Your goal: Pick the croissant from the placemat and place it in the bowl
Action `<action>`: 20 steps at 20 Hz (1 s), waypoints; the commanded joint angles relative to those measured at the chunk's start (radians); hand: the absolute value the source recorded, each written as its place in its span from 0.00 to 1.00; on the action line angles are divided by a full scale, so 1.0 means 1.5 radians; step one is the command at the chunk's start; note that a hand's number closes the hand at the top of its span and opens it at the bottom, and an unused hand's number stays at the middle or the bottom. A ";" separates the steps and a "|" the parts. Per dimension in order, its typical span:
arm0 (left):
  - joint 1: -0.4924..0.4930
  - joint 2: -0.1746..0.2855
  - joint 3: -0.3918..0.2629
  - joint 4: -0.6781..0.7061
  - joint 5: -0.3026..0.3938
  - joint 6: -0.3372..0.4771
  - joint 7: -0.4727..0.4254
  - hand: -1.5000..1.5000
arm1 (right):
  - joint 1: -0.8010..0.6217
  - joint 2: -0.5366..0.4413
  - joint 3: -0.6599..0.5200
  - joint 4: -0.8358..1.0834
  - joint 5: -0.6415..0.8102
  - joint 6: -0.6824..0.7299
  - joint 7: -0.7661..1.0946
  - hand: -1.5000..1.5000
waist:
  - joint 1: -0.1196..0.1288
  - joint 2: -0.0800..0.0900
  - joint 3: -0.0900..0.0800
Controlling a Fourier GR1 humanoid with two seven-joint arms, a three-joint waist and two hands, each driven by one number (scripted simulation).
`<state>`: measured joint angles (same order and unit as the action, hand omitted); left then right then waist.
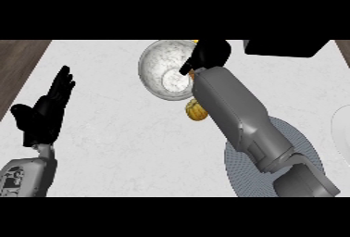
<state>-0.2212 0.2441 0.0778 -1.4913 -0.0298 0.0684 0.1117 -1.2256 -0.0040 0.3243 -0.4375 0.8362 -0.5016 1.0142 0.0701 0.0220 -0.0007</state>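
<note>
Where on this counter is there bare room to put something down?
The widest bare patch lies mid-counter, between the left robot hand, the bowl and the placemat. It is crowded at the bowl's right side: the right robot hand, its forearm and a golden pastry.

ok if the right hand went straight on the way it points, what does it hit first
Probably the bowl: the right hand sits at its right rim, pointing up and left across it, so the rim or inner wall comes first. Height above the bowl is unclear, so it might pass over.
</note>
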 commanded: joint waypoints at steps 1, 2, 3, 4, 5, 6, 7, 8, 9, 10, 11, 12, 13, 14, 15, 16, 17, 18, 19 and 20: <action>0.021 -0.003 -0.011 -0.035 -0.002 -0.005 0.007 0.50 | 0.030 0.003 -0.039 0.044 -0.063 -0.027 -0.038 0.00 | 0.002 -0.002 0.001; 0.044 0.009 0.010 -0.025 0.011 -0.016 -0.022 0.50 | 0.042 0.003 -0.047 0.054 -0.069 -0.025 -0.082 0.00 | -0.003 -0.002 0.001; -0.006 0.008 0.007 -0.010 0.005 -0.008 0.020 0.50 | 0.030 0.003 -0.058 0.049 -0.089 -0.014 -0.114 0.00 | -0.010 -0.002 0.001; 0.036 -0.005 -0.005 -0.027 -0.003 -0.004 -0.005 0.50 | 0.049 0.003 -0.063 0.040 -0.098 -0.041 -0.147 0.00 | -0.010 -0.004 0.001; 0.011 0.011 0.013 -0.012 0.013 -0.018 0.001 0.50 | 0.062 0.003 -0.061 0.035 -0.114 -0.072 -0.165 0.00 | -0.003 -0.001 0.001; 0.041 -0.009 -0.011 -0.036 -0.015 0.008 0.001 0.50 | 0.058 0.003 -0.060 -0.012 -0.125 -0.097 -0.160 0.00 | -0.007 -0.006 0.001; -0.005 -0.005 0.004 -0.020 -0.004 0.012 0.028 0.50 | 0.088 0.003 -0.070 -0.023 -0.142 -0.134 -0.193 0.00 | -0.012 -0.004 0.002; 0.025 0.013 0.014 -0.021 0.000 -0.005 0.007 0.50 | 0.071 0.003 -0.093 -0.043 -0.149 -0.163 -0.196 0.00 | -0.012 -0.005 0.002; 0.014 0.012 0.021 -0.021 0.016 -0.012 0.012 0.50 | 0.072 0.003 -0.109 -0.076 -0.167 -0.203 -0.205 0.00 | -0.014 -0.006 0.002; 0.009 -0.001 0.008 -0.015 -0.009 0.012 0.007 0.50 | 0.077 0.003 -0.118 -0.109 -0.177 -0.239 -0.224 0.00 | -0.024 -0.008 0.003; 0.035 0.002 0.013 -0.008 -0.005 0.005 -0.001 0.50 | 0.105 0.003 -0.125 -0.136 -0.182 -0.285 -0.246 0.00 | -0.030 -0.011 0.003; 0.007 0.003 0.011 -0.017 0.004 0.000 0.023 0.50 | 0.107 0.003 -0.135 -0.164 -0.204 -0.305 -0.273 0.00 | -0.029 -0.010 0.003; 0.022 0.012 0.025 -0.012 0.012 -0.006 0.010 0.50 | 0.108 0.003 -0.150 -0.187 -0.215 -0.323 -0.285 0.00 | -0.031 -0.012 0.003; 0.040 0.020 0.036 -0.011 0.017 -0.011 -0.005 0.50 | 0.125 0.003 -0.162 -0.223 -0.236 -0.320 -0.306 0.00 | -0.038 -0.015 0.002; 0.030 -0.001 0.020 -0.003 0.010 -0.003 -0.011 0.50 | 0.153 0.003 -0.149 -0.236 -0.257 -0.369 -0.322 0.00 | -0.029 -0.010 0.002; 0.027 0.023 0.037 -0.036 0.021 -0.009 0.031 0.50 | 0.166 0.003 -0.147 -0.268 -0.278 -0.346 -0.334 0.00 | -0.032 -0.016 0.002; 0.026 0.021 0.034 -0.010 0.012 -0.010 0.007 0.50 | 0.212 0.003 -0.149 -0.300 -0.291 -0.336 -0.372 0.00 | -0.045 -0.015 0.002; 0.032 0.012 0.027 -0.044 0.008 0.002 0.029 0.50 | 0.262 0.003 -0.147 -0.321 -0.311 -0.329 -0.398 0.00 | -0.044 -0.016 0.002; 0.025 0.022 0.037 -0.044 0.024 -0.013 0.050 0.50 | 0.274 0.003 -0.137 -0.355 -0.324 -0.309 -0.390 0.00 | -0.047 -0.017 0.001; 0.064 0.020 0.041 -0.057 0.020 -0.010 0.025 0.50 | 0.332 0.003 -0.131 -0.415 -0.303 -0.289 -0.375 0.00 | -0.060 -0.022 0.001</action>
<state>-0.1696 0.2676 0.1241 -1.5410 -0.0080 0.0586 0.1447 -0.8919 -0.0020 0.1180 -0.8780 0.4227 -0.9365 0.4877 0.0071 -0.0017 0.0018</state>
